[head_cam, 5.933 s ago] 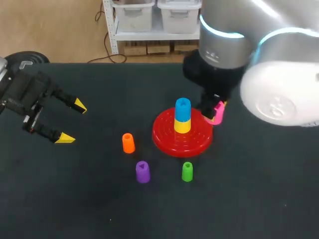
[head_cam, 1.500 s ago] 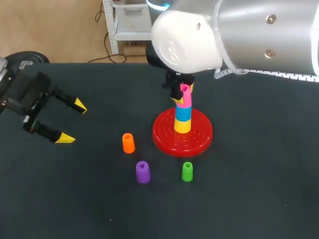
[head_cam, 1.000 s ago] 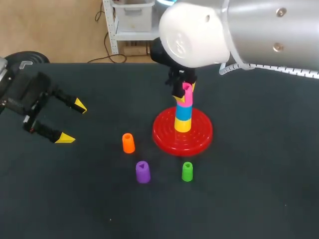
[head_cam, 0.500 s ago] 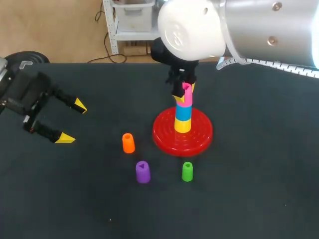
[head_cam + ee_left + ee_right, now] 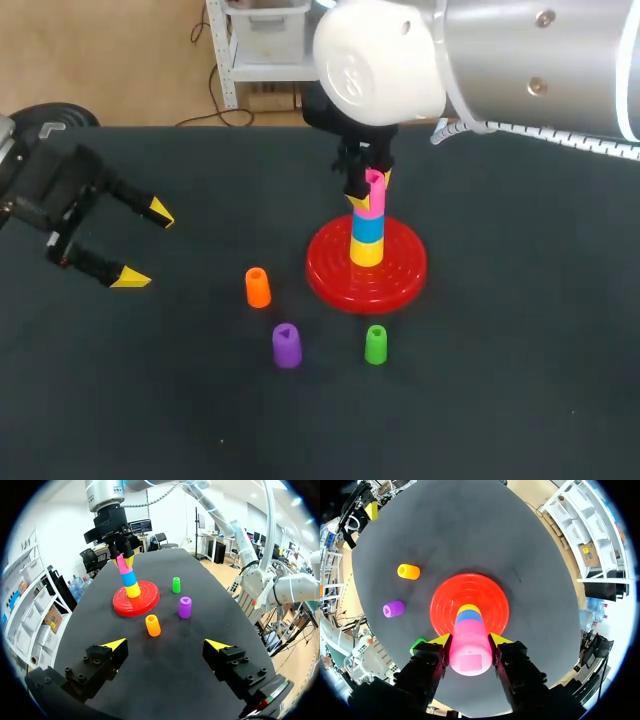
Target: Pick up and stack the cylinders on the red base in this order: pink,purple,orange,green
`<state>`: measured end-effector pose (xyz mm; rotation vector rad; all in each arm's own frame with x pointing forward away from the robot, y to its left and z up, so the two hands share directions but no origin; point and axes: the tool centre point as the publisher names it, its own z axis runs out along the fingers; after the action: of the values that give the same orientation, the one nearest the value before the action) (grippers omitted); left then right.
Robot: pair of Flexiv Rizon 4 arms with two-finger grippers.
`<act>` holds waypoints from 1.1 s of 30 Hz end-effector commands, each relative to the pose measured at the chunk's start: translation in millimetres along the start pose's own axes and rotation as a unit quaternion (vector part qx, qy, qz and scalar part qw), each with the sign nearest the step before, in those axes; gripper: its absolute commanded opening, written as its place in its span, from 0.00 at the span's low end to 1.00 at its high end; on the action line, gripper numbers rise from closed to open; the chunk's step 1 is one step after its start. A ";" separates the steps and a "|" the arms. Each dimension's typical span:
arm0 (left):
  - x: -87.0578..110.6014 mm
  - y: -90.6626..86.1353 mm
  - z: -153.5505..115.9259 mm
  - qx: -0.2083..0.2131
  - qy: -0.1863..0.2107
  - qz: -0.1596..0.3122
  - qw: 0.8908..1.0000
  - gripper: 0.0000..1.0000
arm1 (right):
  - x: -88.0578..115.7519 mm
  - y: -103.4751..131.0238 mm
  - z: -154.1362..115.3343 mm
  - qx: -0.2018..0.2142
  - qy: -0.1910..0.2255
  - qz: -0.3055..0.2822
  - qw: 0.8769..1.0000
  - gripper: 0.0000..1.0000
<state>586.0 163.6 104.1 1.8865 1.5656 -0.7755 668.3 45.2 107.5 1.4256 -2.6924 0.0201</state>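
My right gripper [image 5: 471, 640], reaching in over the middle of the dark, matt table [image 5: 500, 380], is clamped on the pink cylinder [image 5: 470, 647], one yellow-tipped finger pressed to each side of it. The pink cylinder, a smooth plastic piece with a square socket sunk into its upper end, sits at the top of the stack, resting on the blue cylinder [image 5: 367, 227], which stands on the yellow cylinder [image 5: 366, 252]. In the left wrist view it leans slightly off the line of the two below.

The stack rises from the centre of the red base [image 5: 400, 275], a glossy round disc moulded with concentric ridges.

Three more cylinders stand upright on the table in front of the base, apart from one another: the orange cylinder [image 5: 257, 287] just beside the base's rim, the purple cylinder [image 5: 286, 345] with a triangular recess in its top, and the green cylinder [image 5: 375, 344] near the rim.

My left gripper [image 5: 143, 244] hangs well apart from all of them at the table's left side, its black fingers spread wide with nothing between them.
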 end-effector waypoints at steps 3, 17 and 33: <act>1.0 0.0 0.0 0.000 -0.001 0.001 1.000 1.00 | 1.5 -0.6 4.2 0.005 -0.009 0.002 1.000 0.00; 1.0 0.0 0.0 0.000 -0.001 0.001 1.000 1.00 | 18.6 17.7 -27.9 0.060 -0.044 0.012 0.997 1.00; 1.0 0.0 0.0 0.000 -0.001 0.001 1.000 1.00 | 31.8 128.6 -55.2 0.099 -0.092 -0.124 0.983 1.00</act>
<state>586.0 163.6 104.1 1.8865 1.5657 -0.7755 567.2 95.4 172.5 1.8215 -2.6173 0.1357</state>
